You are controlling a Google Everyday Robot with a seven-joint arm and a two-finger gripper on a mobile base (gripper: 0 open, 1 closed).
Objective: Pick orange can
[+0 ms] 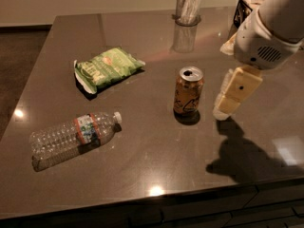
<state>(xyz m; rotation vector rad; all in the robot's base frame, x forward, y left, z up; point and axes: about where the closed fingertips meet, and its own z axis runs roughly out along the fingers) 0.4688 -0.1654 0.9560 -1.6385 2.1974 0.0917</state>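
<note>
The orange can (188,91) stands upright near the middle of the dark table (142,160). It has a silver top and black scribbled lettering on its side. My gripper (223,111) hangs from the white arm at the right. It is just to the right of the can, higher than the can's top, with a small gap between them. It holds nothing that I can see.
A green snack bag (107,69) lies to the left of the can. A clear plastic water bottle (73,132) lies on its side at the front left. A glass holder (187,7) stands at the back. A black wire basket (247,8) stands at the back right.
</note>
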